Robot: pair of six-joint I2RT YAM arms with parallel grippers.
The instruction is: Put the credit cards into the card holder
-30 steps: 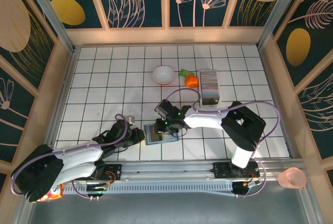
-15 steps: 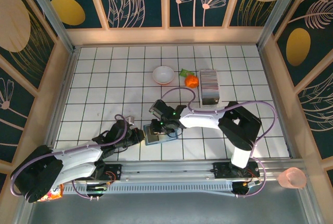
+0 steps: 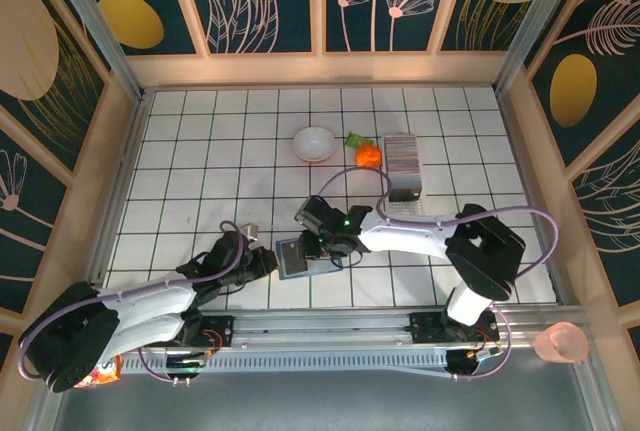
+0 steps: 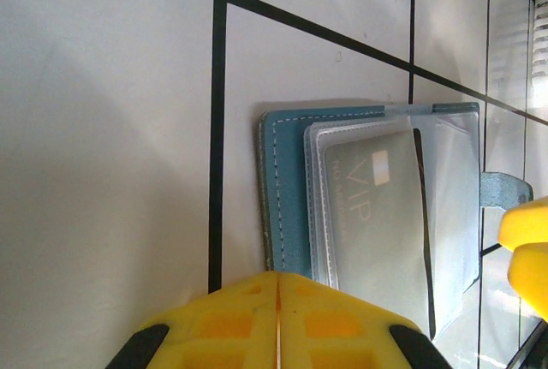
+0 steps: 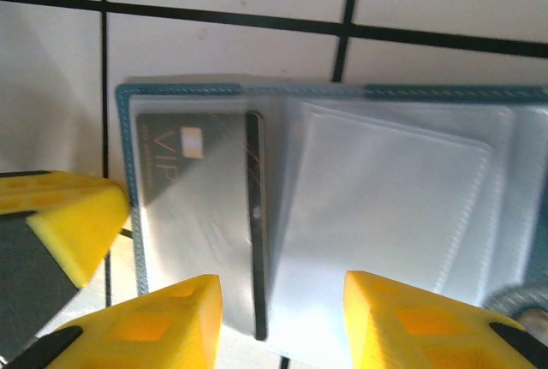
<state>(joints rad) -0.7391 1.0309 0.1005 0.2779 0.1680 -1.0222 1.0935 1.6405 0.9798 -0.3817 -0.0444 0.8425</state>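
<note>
The teal card holder (image 3: 294,259) lies open on the tiled table, its clear pockets (image 5: 394,181) facing up. One grey credit card marked VIP (image 5: 193,193) sits inside the left pocket, its dark edge toward the fold. More credit cards stand as a striped stack (image 3: 403,163) at the back right. My right gripper (image 5: 278,324) hovers open over the holder, with the card's edge between its spread fingers but touching neither. My left gripper (image 4: 278,292) is shut, its tips resting on the holder's teal edge (image 4: 287,185), nothing between them.
A white bowl (image 3: 314,143) and an orange and green toy (image 3: 366,153) sit behind the holder. Both grippers crowd the holder from opposite sides, and the right one's yellow finger (image 4: 527,253) shows in the left wrist view. Wooden walls ring the table.
My right gripper has opened and let go of the grey card, which now rests in the pocket. It shifted left, then back right. The left gripper stayed shut at the holder's edge.
</note>
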